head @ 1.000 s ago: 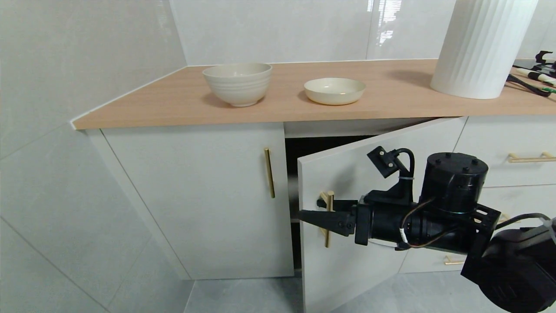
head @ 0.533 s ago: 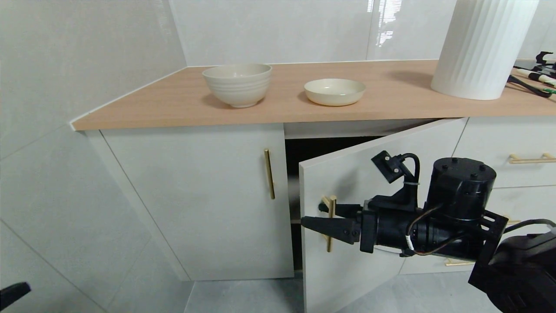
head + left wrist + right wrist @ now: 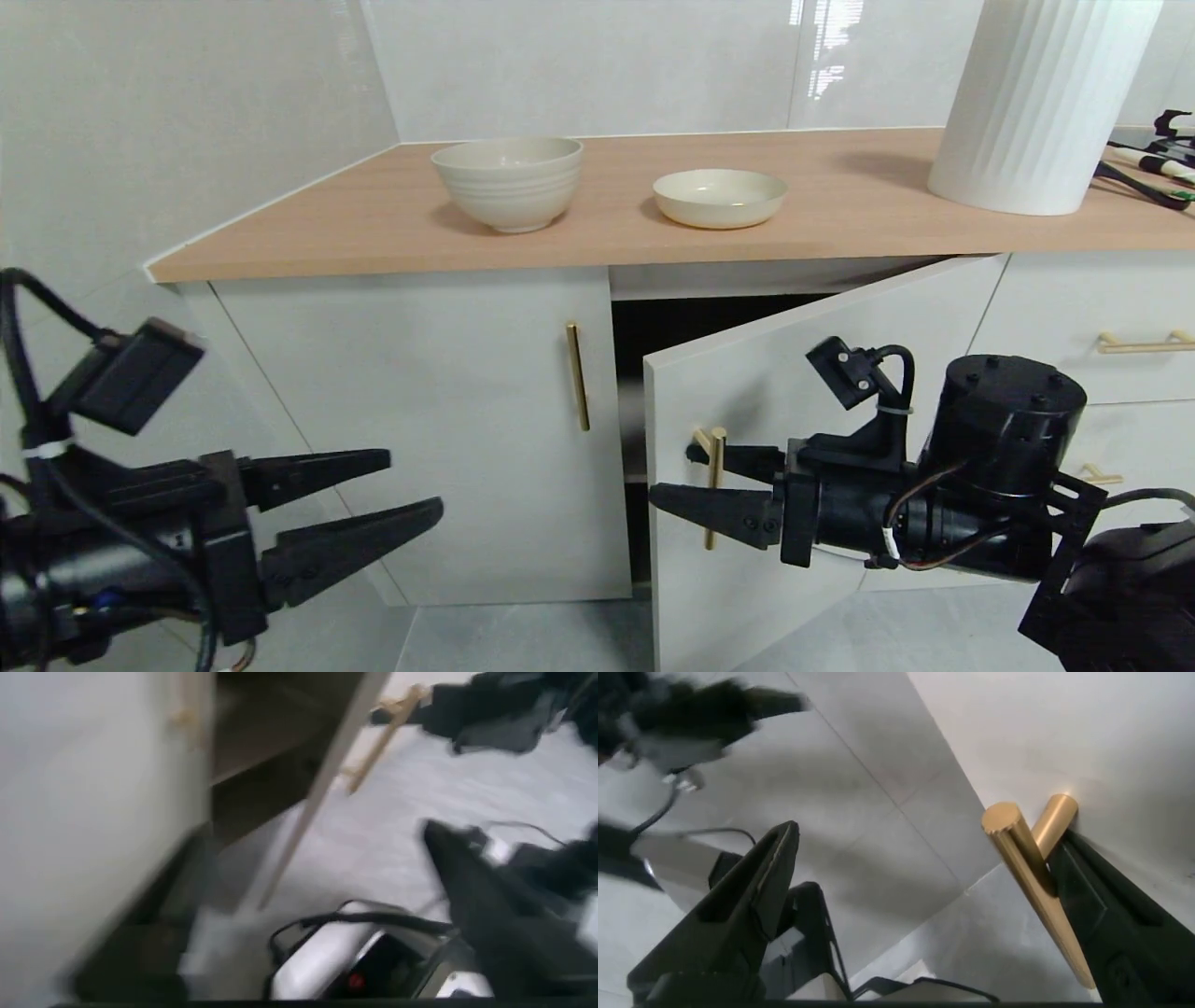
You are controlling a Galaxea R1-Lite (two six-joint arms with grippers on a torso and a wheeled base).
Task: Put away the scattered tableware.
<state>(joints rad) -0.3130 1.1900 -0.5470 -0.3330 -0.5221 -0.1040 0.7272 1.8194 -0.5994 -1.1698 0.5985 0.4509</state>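
Head view: R gripper (image 3: 672,474) sits low in front of the cupboard, fingers apart w/ the gold handle (image 3: 715,471) of the half-open door (image 3: 747,373) between them, not clamped. Right wrist view has the handle (image 3: 1036,877) up against one finger (image 3: 1106,910), the other well off. L gripper (image 3: 411,483) is also spread, holding nothing, near the closed door (image 3: 420,420). Tableware's up on the wood counter (image 3: 840,215): ribbed bowl (image 3: 509,182) above the closed door, shallow dish (image 3: 720,196) just beside it, over the gap. Tall white ribbed vase (image 3: 1036,103) + some utensils (image 3: 1148,173) further right.
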